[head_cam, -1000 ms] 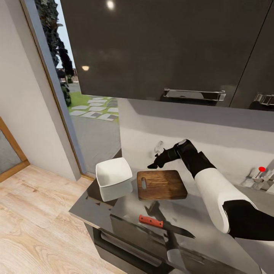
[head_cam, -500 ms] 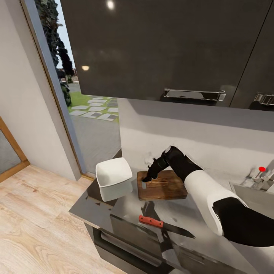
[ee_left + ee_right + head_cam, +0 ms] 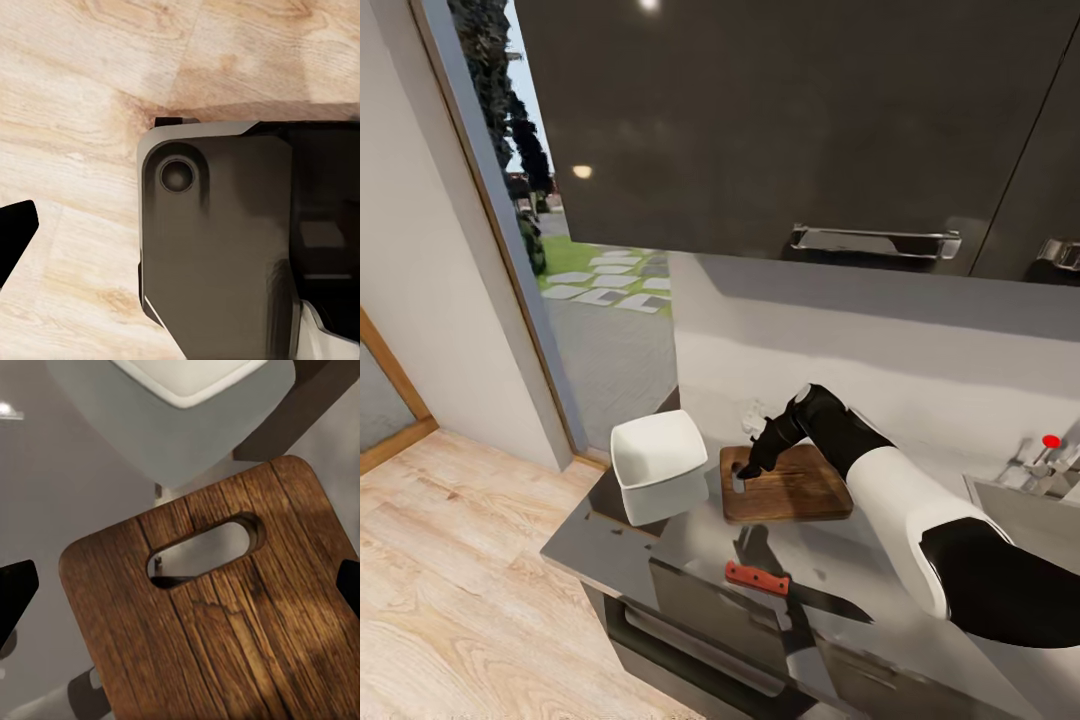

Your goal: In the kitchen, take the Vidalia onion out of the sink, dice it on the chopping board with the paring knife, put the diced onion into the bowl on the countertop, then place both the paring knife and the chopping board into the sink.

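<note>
The dark brown chopping board [image 3: 788, 487] lies on the glossy grey countertop [image 3: 690, 545], with the white squarish bowl [image 3: 658, 462] just left of it. My right gripper [image 3: 746, 468] hangs open low over the board's slot-hole end. In the right wrist view its black fingertips [image 3: 16, 594] stand wide apart on either side of the board [image 3: 225, 645] and its slot, with the bowl [image 3: 187, 412] beyond. The red-handled paring knife [image 3: 792, 592] lies near the counter's front edge. The onion and the diced onion are out of view. My left gripper [image 3: 180, 236] points down at the floor, one fingertip [image 3: 15, 231] far out.
The sink [image 3: 1025, 505] and its tap with a red-tipped lever [image 3: 1048, 442] sit at the far right. Dark wall cabinets [image 3: 790, 130] hang low over the counter. Left of the counter's end are a wood floor [image 3: 450, 590] and a glass door. The left wrist view holds the robot's dark base [image 3: 225, 240].
My right gripper came down and forward from behind the board to just over its slot end. In the last half second it barely moved. The view tilted slightly.
</note>
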Available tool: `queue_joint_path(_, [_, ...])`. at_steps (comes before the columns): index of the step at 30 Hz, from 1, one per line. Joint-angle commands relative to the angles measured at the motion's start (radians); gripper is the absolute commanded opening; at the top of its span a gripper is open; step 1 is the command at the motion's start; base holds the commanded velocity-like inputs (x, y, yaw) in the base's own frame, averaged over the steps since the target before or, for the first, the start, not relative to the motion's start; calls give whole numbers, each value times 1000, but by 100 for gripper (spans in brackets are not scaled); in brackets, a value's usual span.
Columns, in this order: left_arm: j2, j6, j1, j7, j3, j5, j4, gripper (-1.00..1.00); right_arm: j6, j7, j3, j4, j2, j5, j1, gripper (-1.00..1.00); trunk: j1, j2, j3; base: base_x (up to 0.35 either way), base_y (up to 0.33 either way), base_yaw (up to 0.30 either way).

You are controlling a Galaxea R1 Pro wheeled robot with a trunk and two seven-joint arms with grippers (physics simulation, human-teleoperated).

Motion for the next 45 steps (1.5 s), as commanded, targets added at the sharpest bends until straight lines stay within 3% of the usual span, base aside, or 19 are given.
queue_joint_path(1, [0, -3, 0, -1, -1, 1, 1, 100, 9, 4, 1, -3, 0, 3, -1, 100, 1, -2, -4, 0, 0, 0])
queue_joint_path(45, [-14, -3, 0, -1, -1, -1, 18, 100, 8, 3, 3, -14, -8, 8, 1, 100, 1, -2, -75, 42, 0, 0])
